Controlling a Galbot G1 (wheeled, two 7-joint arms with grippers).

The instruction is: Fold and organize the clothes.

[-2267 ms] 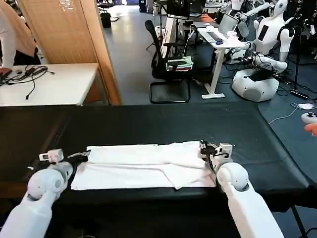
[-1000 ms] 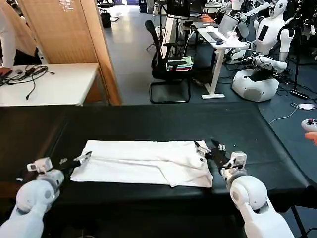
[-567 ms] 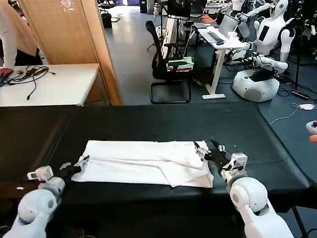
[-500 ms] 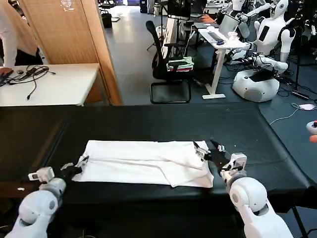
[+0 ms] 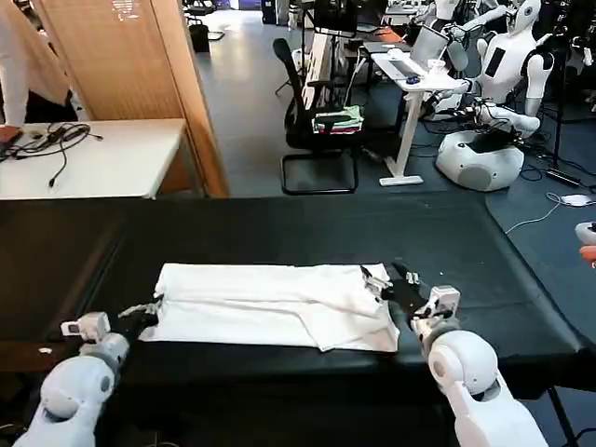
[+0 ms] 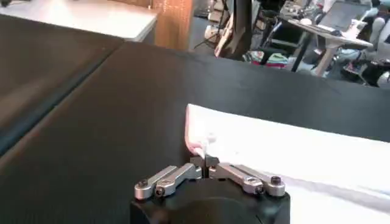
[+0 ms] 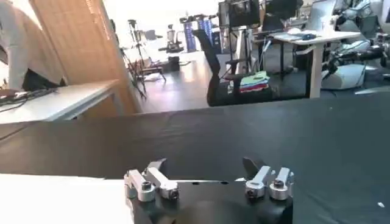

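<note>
At the folded T-shirt (image 5: 270,304), left gripper (image 6: 207,161) jaws pinched together beside its corner, right gripper (image 7: 207,173) jaws spread, empty.

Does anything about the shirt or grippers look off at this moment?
The T-shirt lies as a long folded band on the table, but a loose flap at its right end sits askew, with a slanted edge. The left gripper is shut at its left end; the right gripper is open.
</note>
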